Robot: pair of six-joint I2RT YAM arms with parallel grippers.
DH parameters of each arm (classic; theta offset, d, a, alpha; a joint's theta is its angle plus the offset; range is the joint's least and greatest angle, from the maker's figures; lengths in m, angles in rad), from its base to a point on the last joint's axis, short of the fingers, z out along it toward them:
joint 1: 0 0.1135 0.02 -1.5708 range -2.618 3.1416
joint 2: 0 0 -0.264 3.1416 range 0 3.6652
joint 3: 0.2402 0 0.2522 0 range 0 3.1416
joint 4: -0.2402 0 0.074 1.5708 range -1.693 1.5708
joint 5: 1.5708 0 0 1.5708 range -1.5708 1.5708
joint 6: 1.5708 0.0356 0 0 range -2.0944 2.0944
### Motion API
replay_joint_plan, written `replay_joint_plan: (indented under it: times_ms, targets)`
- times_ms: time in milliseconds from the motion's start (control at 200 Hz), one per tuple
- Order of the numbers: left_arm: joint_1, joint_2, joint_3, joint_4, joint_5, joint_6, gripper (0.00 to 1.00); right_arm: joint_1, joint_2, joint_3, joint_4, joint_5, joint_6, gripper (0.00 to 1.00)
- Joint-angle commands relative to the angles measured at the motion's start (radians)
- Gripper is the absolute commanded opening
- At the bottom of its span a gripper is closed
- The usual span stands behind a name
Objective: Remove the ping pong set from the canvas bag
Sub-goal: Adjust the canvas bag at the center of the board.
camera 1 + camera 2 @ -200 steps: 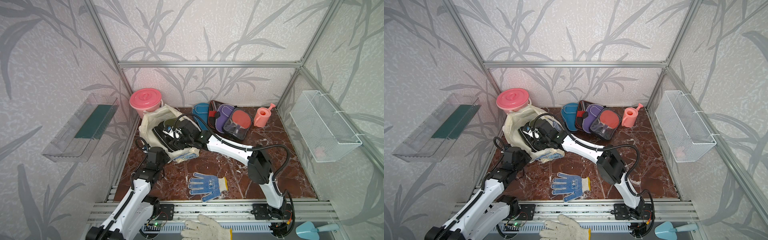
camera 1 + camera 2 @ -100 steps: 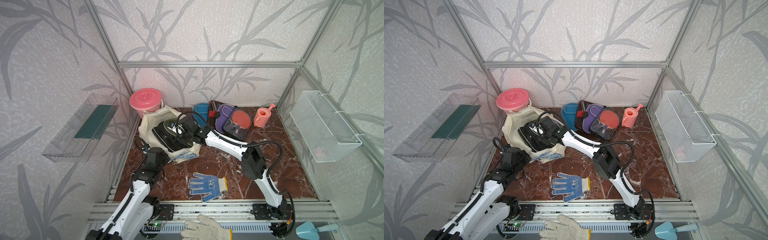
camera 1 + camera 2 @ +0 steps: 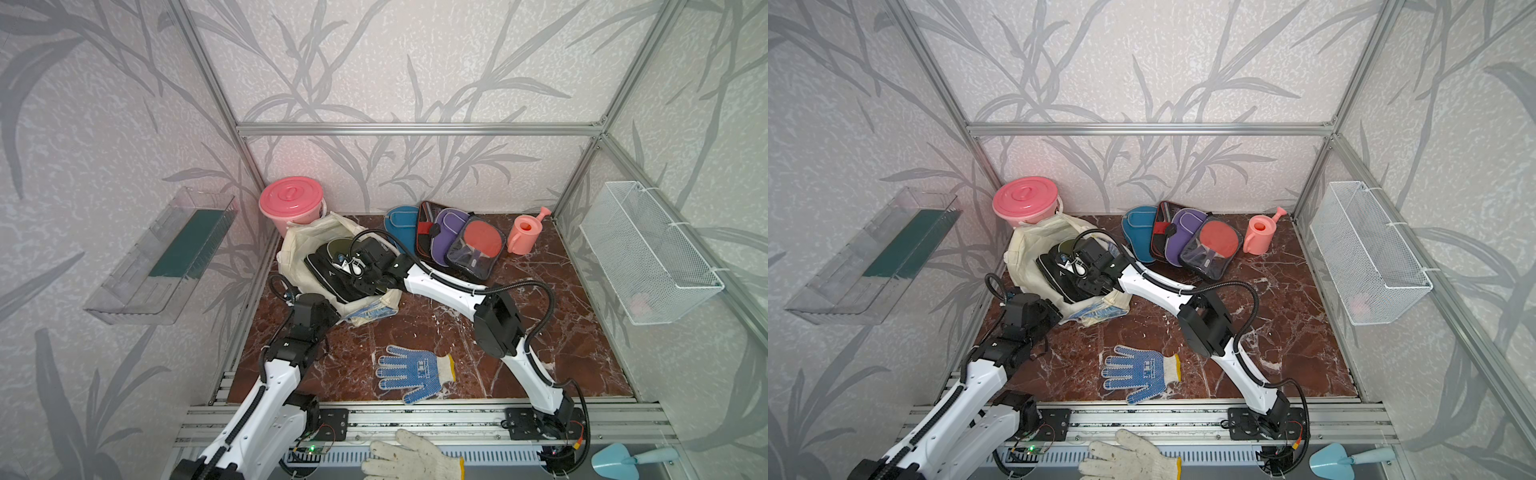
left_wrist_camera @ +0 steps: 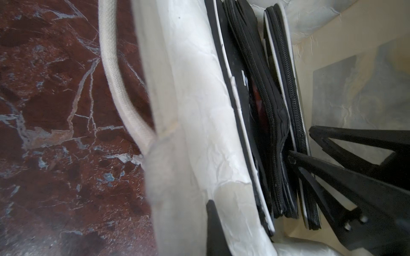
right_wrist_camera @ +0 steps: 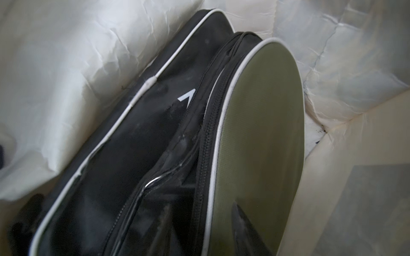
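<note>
The cream canvas bag [image 3: 299,245] [image 3: 1034,245] lies open at the back left of the floor. An olive case [image 5: 259,133] [image 3: 338,246] and a black case [image 5: 133,144] [image 3: 328,272] stand in it, with a clear-fronted pack between them. My right gripper [image 5: 199,210] [image 3: 353,266] reaches into the bag and is closing on the olive case, one finger [image 5: 244,226] on its face. My left gripper [image 4: 195,217] [image 3: 334,309] is shut on the bag's near rim, cloth over one finger [image 4: 214,228]. A blue case [image 3: 399,226], a purple case [image 3: 449,232] and a red-paddle pack [image 3: 478,245] lie outside.
A pink lidded bucket [image 3: 291,203] stands behind the bag and a pink watering can [image 3: 523,232] at the back right. A blue-dotted glove [image 3: 411,374] lies on the front floor. A wire basket [image 3: 648,253] and a clear tray [image 3: 166,253] hang on the side walls.
My right gripper has pushed deeper into the bag, and its jaws have narrowed onto the olive case. The left gripper has kept its hold on the rim.
</note>
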Motion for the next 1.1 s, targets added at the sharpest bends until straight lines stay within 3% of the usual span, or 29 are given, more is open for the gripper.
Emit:
replay_joint_plan:
  times_ms: [0, 240, 525, 580, 655, 715, 1095]
  targets:
    - [0.006, -0.014, 0.033, -0.011, -0.033, 0.017, 0.0, -0.01, 0.043, 0.064, -0.049, 0.042, -0.003, 0.42]
    - [0.006, -0.014, 0.045, -0.016, -0.029, 0.02, 0.0, -0.016, 0.121, 0.166, -0.098, 0.124, 0.008, 0.35]
    - [0.005, -0.021, 0.061, -0.031, -0.027, 0.024, 0.0, -0.03, 0.201, 0.278, -0.151, 0.185, 0.038, 0.35]
    - [0.006, -0.024, 0.061, -0.034, -0.028, 0.025, 0.0, -0.034, 0.211, 0.295, -0.16, 0.185, 0.048, 0.29]
    - [0.006, -0.027, 0.063, -0.038, -0.031, 0.026, 0.0, -0.039, 0.216, 0.306, -0.169, 0.183, 0.062, 0.1]
    - [0.006, -0.026, 0.063, -0.039, -0.033, 0.027, 0.0, -0.043, 0.209, 0.305, -0.17, 0.176, 0.075, 0.0]
    - [0.008, -0.002, 0.067, -0.009, -0.079, 0.05, 0.0, -0.068, 0.062, 0.261, -0.179, 0.047, 0.177, 0.0]
